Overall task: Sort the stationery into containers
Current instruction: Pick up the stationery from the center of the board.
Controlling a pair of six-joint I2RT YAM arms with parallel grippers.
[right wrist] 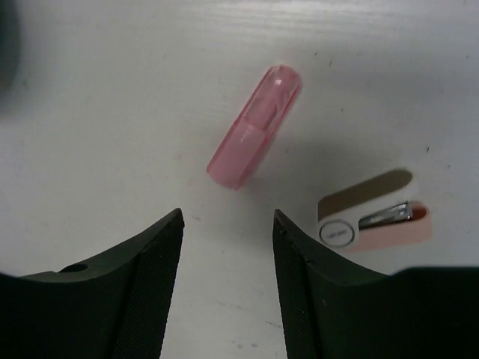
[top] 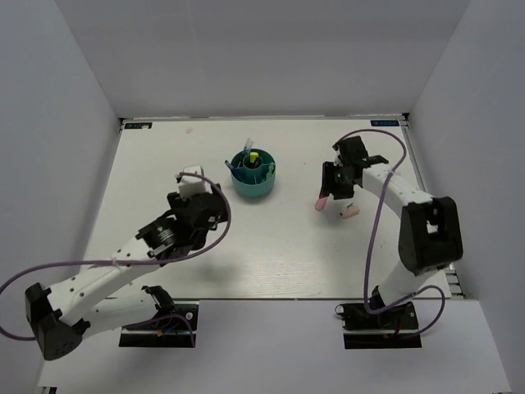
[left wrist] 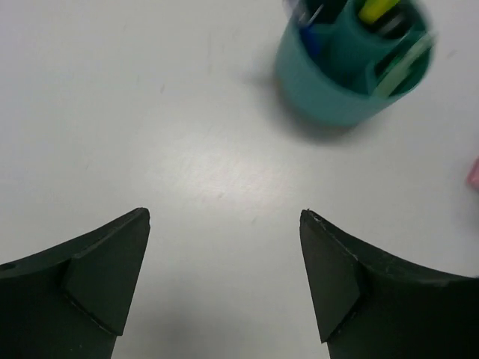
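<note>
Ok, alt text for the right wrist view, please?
A translucent pink plastic highlighter lies diagonally on the white table, just ahead of the right pincer, whose black fingers stand open. At lower right lies a small pale pink object with a metal part, apart from it.

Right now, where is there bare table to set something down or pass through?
Bare: the middle stretch on the near side of the teal organizer; the far-left corner beyond the left fingers. Crowded: under the right fingers, where the pink highlighter and a small pink item lie.
</note>
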